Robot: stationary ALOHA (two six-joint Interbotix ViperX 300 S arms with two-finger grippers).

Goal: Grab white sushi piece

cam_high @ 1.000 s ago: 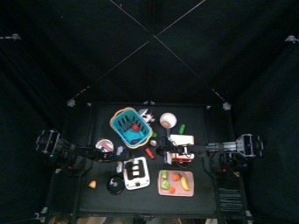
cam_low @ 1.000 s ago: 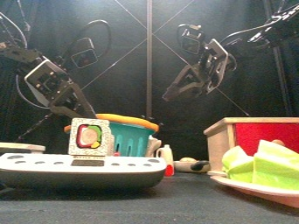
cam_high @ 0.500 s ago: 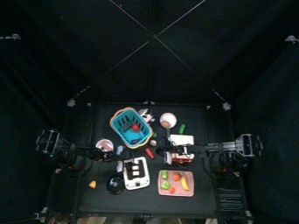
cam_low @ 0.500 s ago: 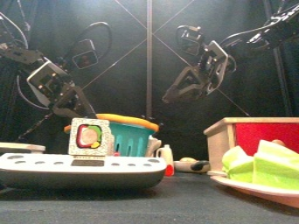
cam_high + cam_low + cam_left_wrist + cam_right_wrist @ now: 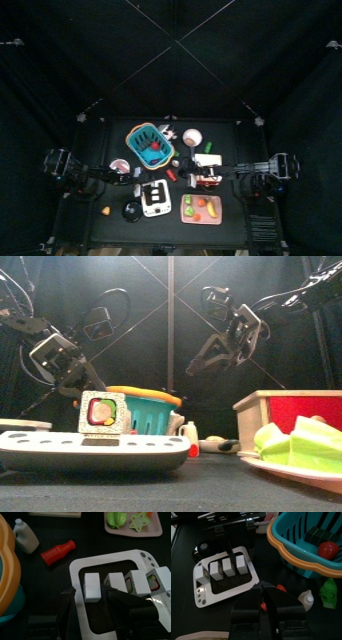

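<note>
While the left gripper (image 5: 97, 594) holds its jaws spread wide, nothing between them is pinched. They straddle the white sushi piece (image 5: 92, 587), which stands on the white tray (image 5: 107, 558) at the end of a row of pieces; at the row's other end is a roll with a coloured centre (image 5: 157, 579). Over the last second the front view shows the left arm (image 5: 54, 356) sinking slightly, while the jaws have kept about the same spread. That reads as the last of the approach. The piece is lined up but not yet gripped, so a little more descent and a closing of the jaws seem to be what remains.

The right arm (image 5: 234, 336) hangs raised over the middle and has not shifted. Just beside the tray lie a red bottle (image 5: 57, 553) and a white bottle (image 5: 25, 537). The orange-rimmed teal basket (image 5: 150, 145) sits further back, and a pink plate (image 5: 201, 208) of green pieces is beside the tray at the front. The black surface (image 5: 227, 140) is crowded in its middle and nothing on it has moved. Black curtains (image 5: 54, 80) close the pen on every side.
</note>
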